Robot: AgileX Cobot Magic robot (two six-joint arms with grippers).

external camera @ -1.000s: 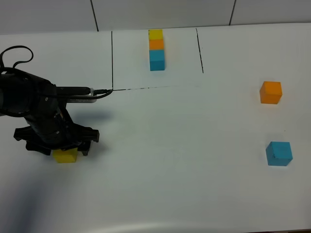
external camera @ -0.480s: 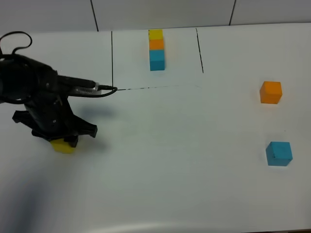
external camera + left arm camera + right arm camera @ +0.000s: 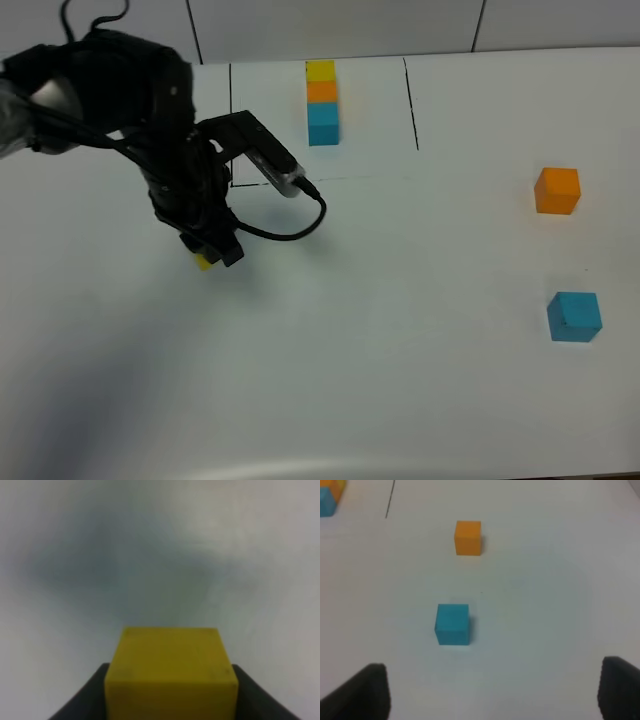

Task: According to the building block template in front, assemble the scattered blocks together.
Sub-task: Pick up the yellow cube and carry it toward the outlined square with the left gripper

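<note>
**Yellow cube clamped in the left fingers**

The left fingers (image 3: 85, 702) are clamped on the small matte yellow cube (image 3: 170, 672), one dark finger against each side of it (the wrist view shows little else but blurred white beyond). From the high camera only a sliver of that cube (image 3: 204, 262) shows under the black left arm (image 3: 150, 100). It is at the left of the white worktop (image 3: 400, 380); whether it touches the surface I cannot tell.

The right fingers (image 3: 367, 692) stand wide apart with nothing between them. Beyond them lies the small matte teal-blue cube (image 3: 452, 624) and, farther off, the small matte orange cube (image 3: 468, 538). The two are well apart, both at the right of the worktop.

At the far middle sits the template row of three joined cubes (image 3: 322, 102): yellow farthest, then orange, teal-blue nearest. Thin black lines (image 3: 231, 120) are drawn on either side of it.
</note>
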